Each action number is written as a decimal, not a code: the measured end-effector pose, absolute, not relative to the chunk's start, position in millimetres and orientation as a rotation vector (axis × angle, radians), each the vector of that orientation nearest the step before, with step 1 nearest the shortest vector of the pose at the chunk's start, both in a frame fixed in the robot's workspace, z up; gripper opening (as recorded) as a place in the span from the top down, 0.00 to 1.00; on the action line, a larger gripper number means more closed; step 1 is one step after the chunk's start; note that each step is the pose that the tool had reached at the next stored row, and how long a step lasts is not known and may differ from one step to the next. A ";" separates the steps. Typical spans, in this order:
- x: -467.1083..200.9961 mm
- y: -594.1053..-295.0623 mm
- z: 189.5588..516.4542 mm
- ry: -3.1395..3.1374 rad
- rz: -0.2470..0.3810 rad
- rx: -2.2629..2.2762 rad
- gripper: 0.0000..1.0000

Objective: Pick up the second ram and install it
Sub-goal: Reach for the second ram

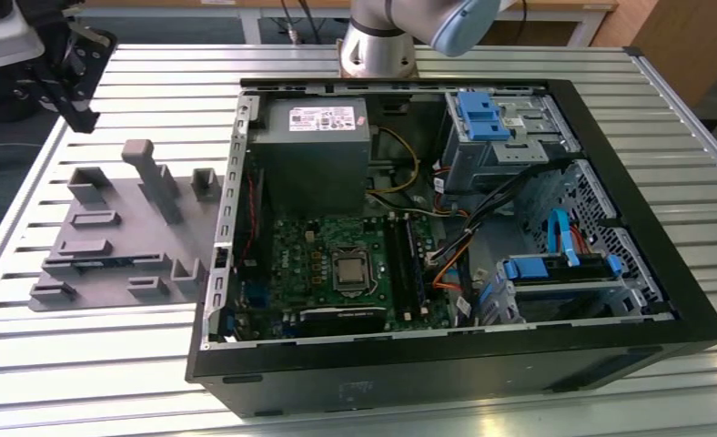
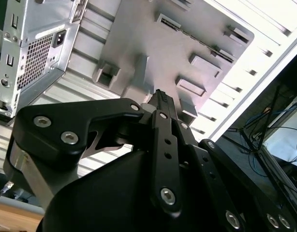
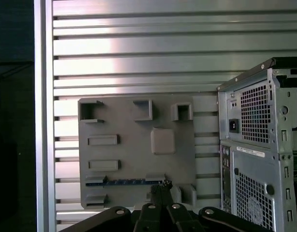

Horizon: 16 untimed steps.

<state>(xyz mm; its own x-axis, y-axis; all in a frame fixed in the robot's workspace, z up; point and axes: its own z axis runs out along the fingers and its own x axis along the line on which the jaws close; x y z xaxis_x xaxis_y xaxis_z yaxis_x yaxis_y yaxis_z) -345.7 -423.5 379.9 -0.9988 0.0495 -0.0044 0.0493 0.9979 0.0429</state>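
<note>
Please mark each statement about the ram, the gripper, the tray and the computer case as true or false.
1. The second ram lies in a slot of the grey tray. True.
2. The gripper holds the second ram. False: the ram lies in the tray, not between the gripper's fingers.
3. The computer case has its side panel on. False: it lies open, and the green motherboard shows inside.
4. The grey tray lies on the slatted table, at the exterior view's left of the case. True.
</note>
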 end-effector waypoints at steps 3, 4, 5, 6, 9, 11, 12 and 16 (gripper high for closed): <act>-352.5 -423.5 379.9 3.135 0.067 0.078 0.89; -355.3 -423.5 379.8 3.135 0.067 0.078 0.89; -357.7 -423.5 379.8 3.135 0.067 0.078 0.89; -360.2 -423.5 379.7 3.134 0.067 0.078 0.89; -367.3 -423.6 379.7 3.134 0.067 0.077 0.89; -372.1 -423.6 379.8 3.135 0.067 0.078 0.89; -374.6 -423.7 379.8 3.135 0.067 0.078 0.89; -384.4 -425.4 379.6 3.135 0.067 0.078 0.89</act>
